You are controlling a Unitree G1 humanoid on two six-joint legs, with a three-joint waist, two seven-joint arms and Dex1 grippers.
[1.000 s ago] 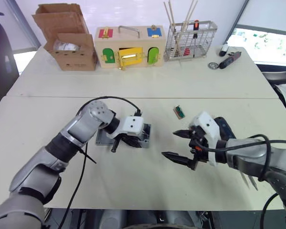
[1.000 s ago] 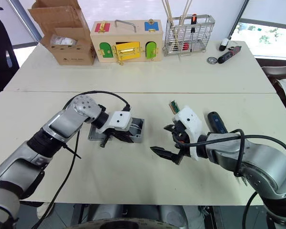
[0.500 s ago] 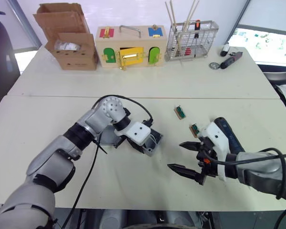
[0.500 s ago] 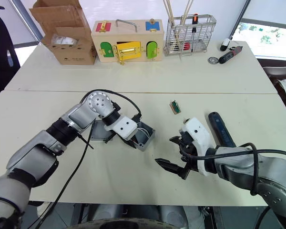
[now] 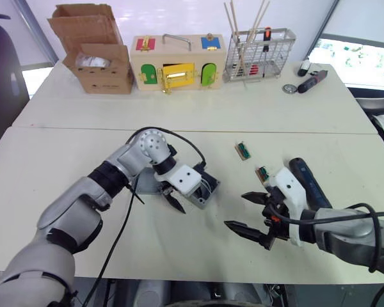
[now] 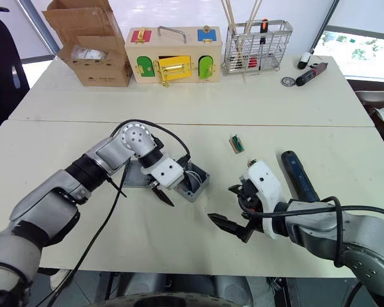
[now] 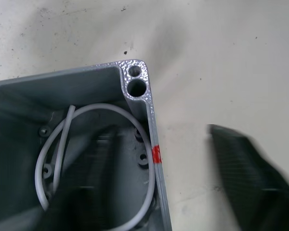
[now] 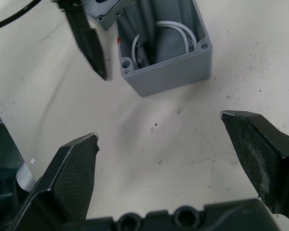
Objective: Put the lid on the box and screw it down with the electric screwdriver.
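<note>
Two grippers over the white table. Head views: left gripper straddles the near wall of the open grey box, one finger inside, one outside, not clamped. Lid lies flat behind it, under the arm. Right gripper hovers spread, empty; electric screwdriver beside its wrist.

Left wrist view: white wire coils inside.

Right wrist view: box sits upright, well ahead.

Bare table lies between the right gripper and the box; the left gripper crowds the box's near side.

L claw open; R claw open.
</note>
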